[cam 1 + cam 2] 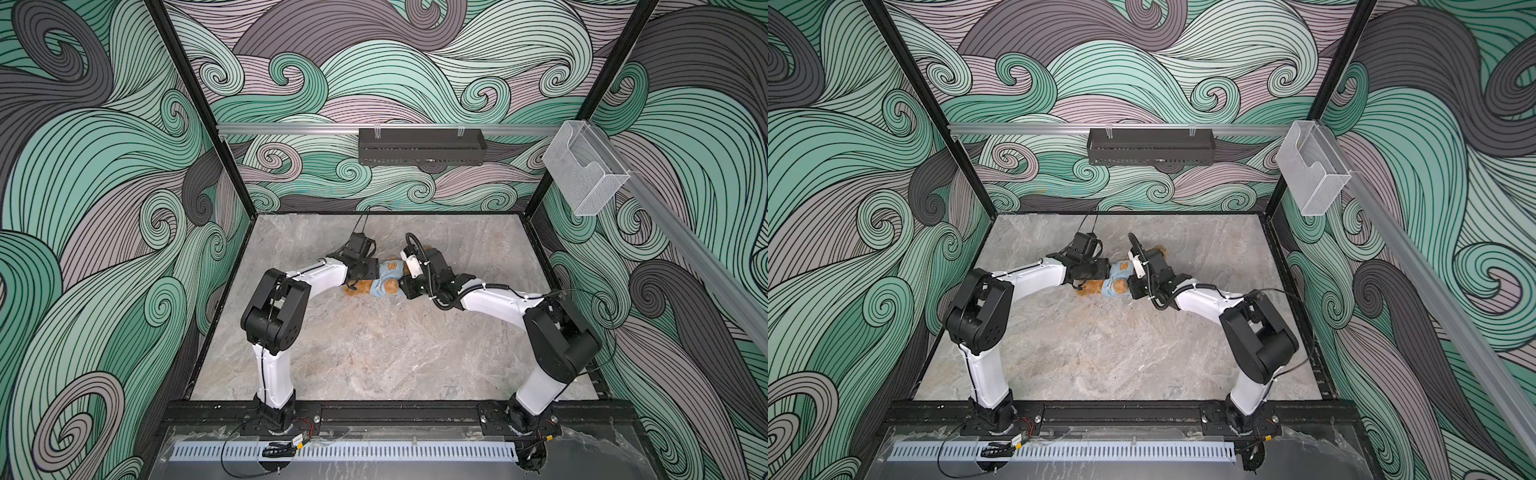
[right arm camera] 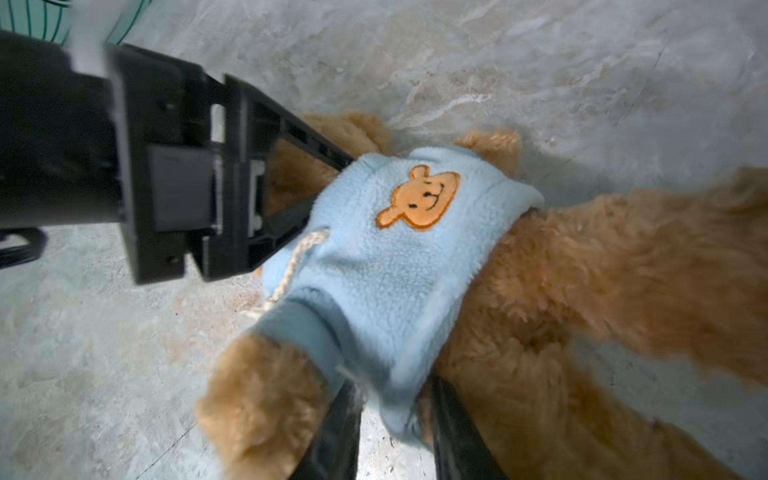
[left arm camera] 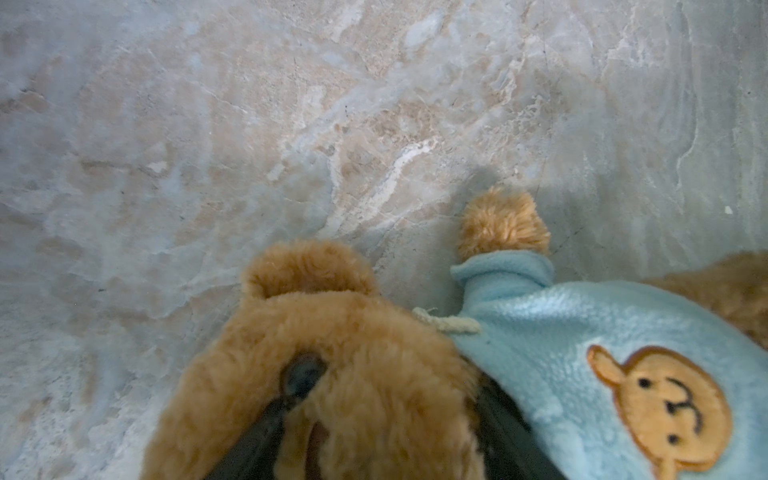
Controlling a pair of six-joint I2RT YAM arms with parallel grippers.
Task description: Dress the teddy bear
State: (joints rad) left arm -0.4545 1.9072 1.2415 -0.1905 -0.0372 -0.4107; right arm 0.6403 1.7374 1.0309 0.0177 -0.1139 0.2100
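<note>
Right wrist view: the right gripper (image 2: 392,388) is standing astride the hem of the hoodie (image 2: 395,257), jaws a little apart. I cannot tell whether they are pinching it. The hoodie is covering the chest of the bear (image 2: 602,270), with both arms poking out of the sleeves and the legs bare. I am judging the dressing nearly done, the hem wanting a pull down and the hood unseen. The left gripper (image 3: 386,399) is clamping the bear's head. In both top views the bear is lying mid-way across the table (image 1: 374,353), well apart from every edge. I am seeing wide open surface in front and less toward the back wall (image 1: 374,191).
</note>
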